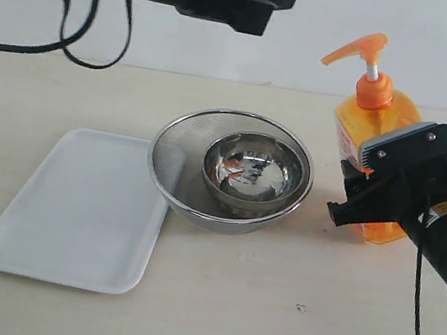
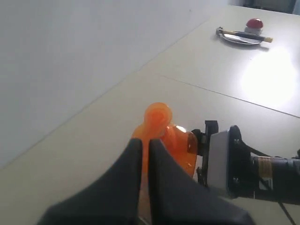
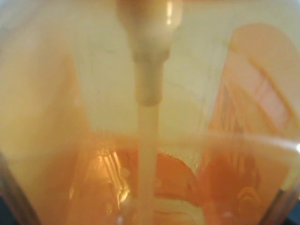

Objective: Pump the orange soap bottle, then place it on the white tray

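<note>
The orange soap bottle (image 1: pixel 393 108) leans to the left on the table at the right, its orange pump head (image 1: pixel 357 51) raised on a white stem. My right gripper (image 1: pixel 365 186) is shut on the bottle's body from the front right. The right wrist view is filled with the translucent bottle (image 3: pixel 225 93) and its inner tube (image 3: pixel 147 140). My left gripper (image 2: pixel 145 143) is shut and empty, hanging above and short of the pump head (image 2: pixel 158 117). In the exterior view that gripper (image 1: pixel 266 8) sits high at the top. The white tray (image 1: pixel 72 211) lies flat at the left.
A round steel mesh strainer (image 1: pixel 171 168) with a shiny steel bowl (image 1: pixel 252 172) inside stands between the tray and the bottle. Black cables (image 1: pixel 85 22) hang from the left arm. On a far table there is a plate with a tool and a red object (image 2: pixel 243 36).
</note>
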Controlling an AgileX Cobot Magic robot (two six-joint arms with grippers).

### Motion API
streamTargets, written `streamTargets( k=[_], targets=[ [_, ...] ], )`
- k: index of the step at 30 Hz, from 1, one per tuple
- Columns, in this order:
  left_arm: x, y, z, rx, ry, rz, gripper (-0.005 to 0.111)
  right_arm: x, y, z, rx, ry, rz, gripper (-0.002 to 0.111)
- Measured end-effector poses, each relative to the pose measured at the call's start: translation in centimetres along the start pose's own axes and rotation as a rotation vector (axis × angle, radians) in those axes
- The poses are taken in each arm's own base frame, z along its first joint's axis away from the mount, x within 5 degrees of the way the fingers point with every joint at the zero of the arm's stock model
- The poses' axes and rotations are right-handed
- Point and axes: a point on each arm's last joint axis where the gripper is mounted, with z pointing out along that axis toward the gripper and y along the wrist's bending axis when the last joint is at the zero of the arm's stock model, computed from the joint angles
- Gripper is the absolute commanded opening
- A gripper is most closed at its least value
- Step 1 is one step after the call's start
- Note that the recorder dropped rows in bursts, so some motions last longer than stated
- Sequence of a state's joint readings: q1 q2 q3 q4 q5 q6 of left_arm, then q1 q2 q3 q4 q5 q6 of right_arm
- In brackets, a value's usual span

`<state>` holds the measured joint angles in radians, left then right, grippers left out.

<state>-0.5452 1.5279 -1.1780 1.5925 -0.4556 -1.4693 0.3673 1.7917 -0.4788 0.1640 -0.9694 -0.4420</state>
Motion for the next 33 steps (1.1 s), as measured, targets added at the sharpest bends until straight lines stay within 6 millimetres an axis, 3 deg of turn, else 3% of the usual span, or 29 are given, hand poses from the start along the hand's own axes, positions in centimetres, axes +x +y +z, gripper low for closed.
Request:
streamTargets(
  k=[10,19,25,33],
  targets=[
    [0.2,-3.0,-9.9,-0.216,-0.100,0.041,0.005,0.2,-0.5,0.0,0.054,0.017,0.167,0.000],
    [3.5,-6.8,-18.0,-0.287,-0.248,0.024,0.005,0.4,-0.8,0.0,0.099,0.032,0.296,0.000],
    [7.5,-8.4,-21.0,-0.310,-0.310,-0.027,0.005,0.5,-0.8,-0.1,0.102,0.040,0.388,0.000],
    [12.8,-9.6,-22.9,-0.349,-0.389,-0.082,0.005,0.6,-0.8,-0.1,0.101,0.042,0.444,0.000]
  ],
)
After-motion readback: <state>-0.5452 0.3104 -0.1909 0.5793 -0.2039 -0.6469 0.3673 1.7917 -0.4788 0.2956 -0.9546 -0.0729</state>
